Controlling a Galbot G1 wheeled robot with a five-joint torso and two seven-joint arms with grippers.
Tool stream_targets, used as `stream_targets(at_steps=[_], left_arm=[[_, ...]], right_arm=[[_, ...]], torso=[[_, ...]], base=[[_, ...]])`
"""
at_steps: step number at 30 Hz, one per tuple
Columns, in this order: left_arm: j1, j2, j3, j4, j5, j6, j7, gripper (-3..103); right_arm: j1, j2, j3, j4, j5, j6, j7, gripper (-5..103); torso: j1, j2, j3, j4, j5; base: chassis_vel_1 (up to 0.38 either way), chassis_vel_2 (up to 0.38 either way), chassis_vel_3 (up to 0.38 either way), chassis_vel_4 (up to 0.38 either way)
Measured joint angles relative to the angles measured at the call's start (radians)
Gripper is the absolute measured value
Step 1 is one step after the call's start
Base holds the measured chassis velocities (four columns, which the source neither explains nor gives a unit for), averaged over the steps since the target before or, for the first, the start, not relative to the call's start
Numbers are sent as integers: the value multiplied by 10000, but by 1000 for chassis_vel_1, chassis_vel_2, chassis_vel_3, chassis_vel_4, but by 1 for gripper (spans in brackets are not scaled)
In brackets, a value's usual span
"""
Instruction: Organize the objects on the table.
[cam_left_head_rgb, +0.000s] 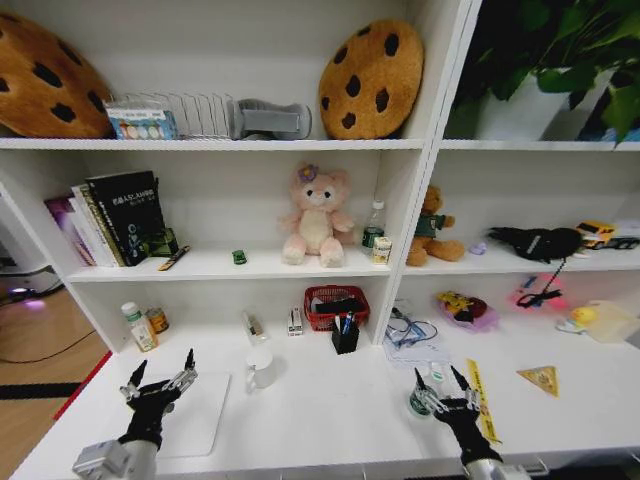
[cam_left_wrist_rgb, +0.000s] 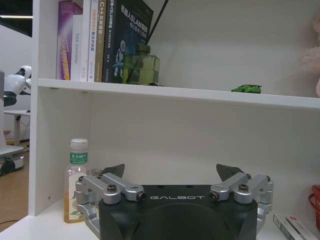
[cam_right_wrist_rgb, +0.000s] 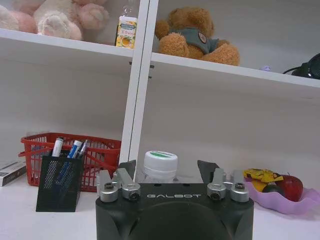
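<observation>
On the white table (cam_left_head_rgb: 320, 420) lies a thin white board (cam_left_head_rgb: 200, 420) at the front left. My left gripper (cam_left_head_rgb: 160, 378) hovers open over the board's left part; the left wrist view shows the same gripper (cam_left_wrist_rgb: 170, 172) open and empty, facing the shelf. A tiny green toy car (cam_left_head_rgb: 239, 257) (cam_left_wrist_rgb: 246, 89) stands on the shelf above. Blue and black pens (cam_left_head_rgb: 346, 322) (cam_right_wrist_rgb: 74, 148) stick out of a black mesh holder (cam_right_wrist_rgb: 60, 182). My right gripper (cam_left_head_rgb: 440, 385) (cam_right_wrist_rgb: 167, 167) is open at the front right, with a small white-capped bottle (cam_left_head_rgb: 420, 403) (cam_right_wrist_rgb: 160, 165) just ahead of its fingers.
A white mug (cam_left_head_rgb: 260, 368) stands mid-table and a red mesh basket (cam_left_head_rgb: 335, 305) (cam_right_wrist_rgb: 100, 150) sits behind the pen holder. Bottles (cam_left_head_rgb: 140, 325) (cam_left_wrist_rgb: 77, 180) stand back left. A yellow strip (cam_left_head_rgb: 480, 400), a yellow triangle (cam_left_head_rgb: 540, 378) and a purple dish (cam_right_wrist_rgb: 285, 192) lie to the right.
</observation>
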Motion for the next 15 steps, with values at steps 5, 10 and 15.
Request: stream_targets(at_steps=[5, 10, 15], left_arm=[[0, 0, 0, 0, 0, 0, 0, 100], [0, 0, 0, 0, 0, 0, 0, 100], [0, 0, 0, 0, 0, 0, -1, 100]], right_arm=[[16, 6, -46, -47, -12, -1, 12, 58], [-4, 65, -92, -31, -63, 1, 22, 37], [-83, 62, -93, 24, -75, 2, 38, 30]], torso=[[0, 0, 0, 1, 0], [0, 0, 0, 0, 0], [0, 0, 0, 0, -1]], base=[[0, 0, 0, 0], [0, 0, 0, 0], [0, 0, 0, 0]])
